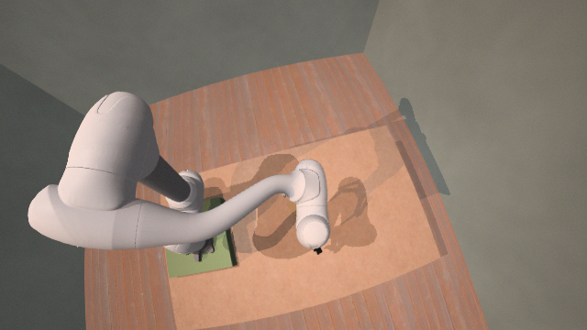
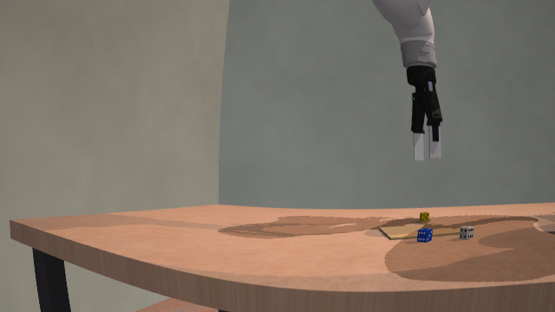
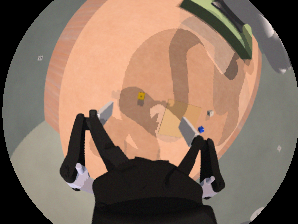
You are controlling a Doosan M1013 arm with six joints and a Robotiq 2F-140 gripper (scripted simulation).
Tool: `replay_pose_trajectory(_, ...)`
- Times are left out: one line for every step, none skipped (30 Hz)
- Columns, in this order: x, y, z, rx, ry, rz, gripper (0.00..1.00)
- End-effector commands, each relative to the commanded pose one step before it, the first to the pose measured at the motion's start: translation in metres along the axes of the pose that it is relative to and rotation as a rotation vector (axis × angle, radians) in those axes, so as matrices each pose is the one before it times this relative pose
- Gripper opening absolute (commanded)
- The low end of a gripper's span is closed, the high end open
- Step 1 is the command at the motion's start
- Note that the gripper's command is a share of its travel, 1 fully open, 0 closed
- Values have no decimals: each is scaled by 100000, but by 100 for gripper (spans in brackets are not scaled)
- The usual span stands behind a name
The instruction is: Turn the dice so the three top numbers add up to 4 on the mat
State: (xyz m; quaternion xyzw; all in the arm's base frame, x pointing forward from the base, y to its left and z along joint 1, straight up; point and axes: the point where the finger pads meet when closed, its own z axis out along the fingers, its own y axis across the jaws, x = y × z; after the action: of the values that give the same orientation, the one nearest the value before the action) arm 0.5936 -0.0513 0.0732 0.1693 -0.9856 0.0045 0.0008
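Far beneath the open, empty pincer [image 2: 427,149], three dice [image 2: 424,235] around the mat [image 2: 396,231].

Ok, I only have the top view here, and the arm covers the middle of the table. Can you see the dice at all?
Observer: Yes, the exterior view shows all three: yellow die, blue die and white die, by the mat.
Operator: Is one in the gripper?
Observer: No. The gripper hangs high above them, open and empty.
Operator: Is the yellow one on the mat?
Observer: No. The wrist view shows it apart from the mat, on the table.
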Motion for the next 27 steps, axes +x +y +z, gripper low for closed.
replay_pose_trajectory(841, -2091, 93, -808, -334, -2451, 100)
replay_pose_trajectory(0, 0, 0, 0, 0, 0, 100)
replay_pose_trajectory(0, 0, 0, 0, 0, 0, 100)
replay_pose_trajectory(0, 0, 0, 0, 0, 0, 100)
replay_pose_trajectory(0, 0, 0, 0, 0, 0, 100)
replay_pose_trajectory(0, 0, 0, 0, 0, 0, 100)
replay_pose_trajectory(0, 0, 0, 0, 0, 0, 100)
replay_pose_trajectory(0, 0, 0, 0, 0, 0, 100)
replay_pose_trajectory(0, 0, 0, 0, 0, 0, 100)
replay_pose_trajectory(0, 0, 0, 0, 0, 0, 100)
replay_pose_trajectory(0, 0, 0, 0, 0, 0, 100)
replay_pose_trajectory(0, 0, 0, 0, 0, 0, 100)
replay_pose_trajectory(0, 0, 0, 0, 0, 0, 100)
replay_pose_trajectory(0, 0, 0, 0, 0, 0, 100)
replay_pose_trajectory(0, 0, 0, 0, 0, 0, 100)
replay_pose_trajectory(0, 0, 2, 0, 0, -68, 100)
replay_pose_trajectory(-1, 0, 11, 0, 0, -445, 100)
replay_pose_trajectory(-2, 0, 27, 0, 0, -1122, 100)
replay_pose_trajectory(-3, -1, 49, 0, 0, -2019, 100)
replay_pose_trajectory(-5, -1, 74, 0, 0, -3065, 100)
replay_pose_trajectory(-7, -2, 101, 0, 0, -4194, 100)
replay_pose_trajectory(0, 0, 0, 0, 0, 0, 100)
replay_pose_trajectory(0, 0, 0, 0, 0, 0, 100)
replay_pose_trajectory(-8, -2, 129, 1, 0, -5346, 100)
replay_pose_trajectory(-9, -3, 156, 1, 1, -6469, 100)
replay_pose_trajectory(-8, -3, 138, 0, 1, -5756, 100)
replay_pose_trajectory(-2, -1, 42, 0, 0, -1762, 100)
